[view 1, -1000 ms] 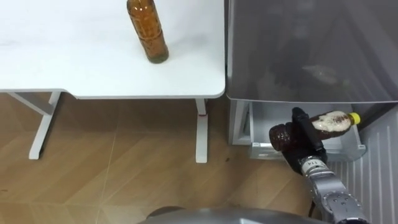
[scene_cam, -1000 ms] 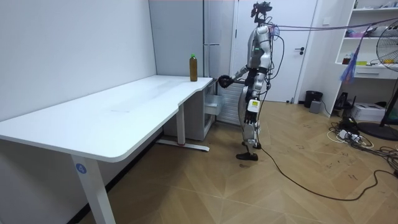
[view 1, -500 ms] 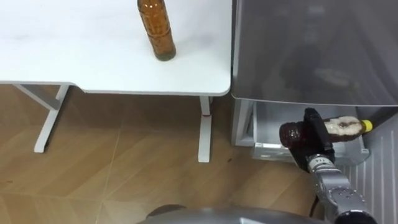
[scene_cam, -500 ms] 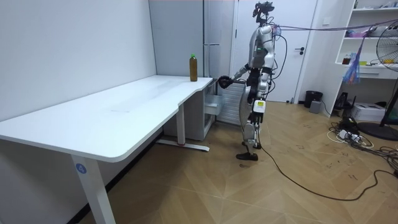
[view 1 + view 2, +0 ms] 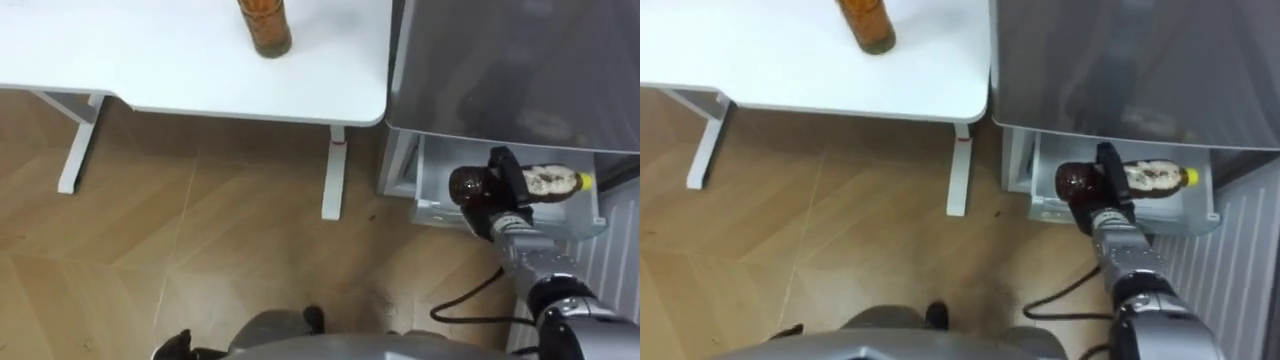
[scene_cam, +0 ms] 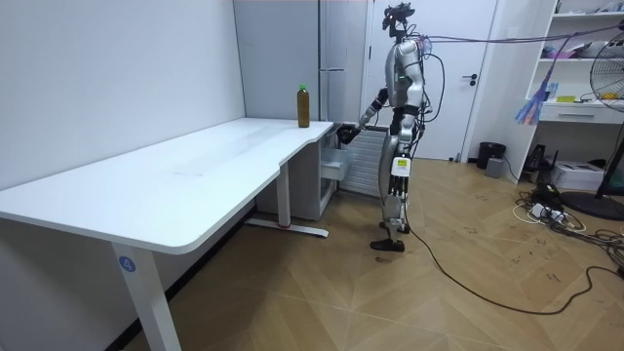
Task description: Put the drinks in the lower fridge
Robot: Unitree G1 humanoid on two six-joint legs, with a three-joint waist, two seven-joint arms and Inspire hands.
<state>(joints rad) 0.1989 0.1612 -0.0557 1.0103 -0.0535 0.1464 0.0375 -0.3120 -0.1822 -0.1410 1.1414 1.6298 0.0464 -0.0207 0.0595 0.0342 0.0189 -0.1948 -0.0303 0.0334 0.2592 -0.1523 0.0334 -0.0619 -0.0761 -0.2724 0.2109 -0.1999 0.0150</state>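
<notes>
White worktop (image 5: 150, 60), rounded corner just beside the fridge (image 5: 510, 70). One item on it: brown bottle (image 5: 266, 25), upright, green cap in the room view, standing near the worktop end closest to the fridge.

Floor (image 5: 200, 250): pale wood, herringbone, running under the worktop up to the fridge. White worktop leg (image 5: 334, 185) stands on it just beside the fridge. A drawer (image 5: 432, 208) is pulled out at the fridge base; contents not readable.

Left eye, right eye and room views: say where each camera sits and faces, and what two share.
Left eye view: on the head, looking down at table, floor and open fridge drawer; right robot hand grips a bottle.
Right eye view: just beside it, sharing that scene and hand.
Room view: across the room, facing the whole standing robot by the fridge.
</notes>
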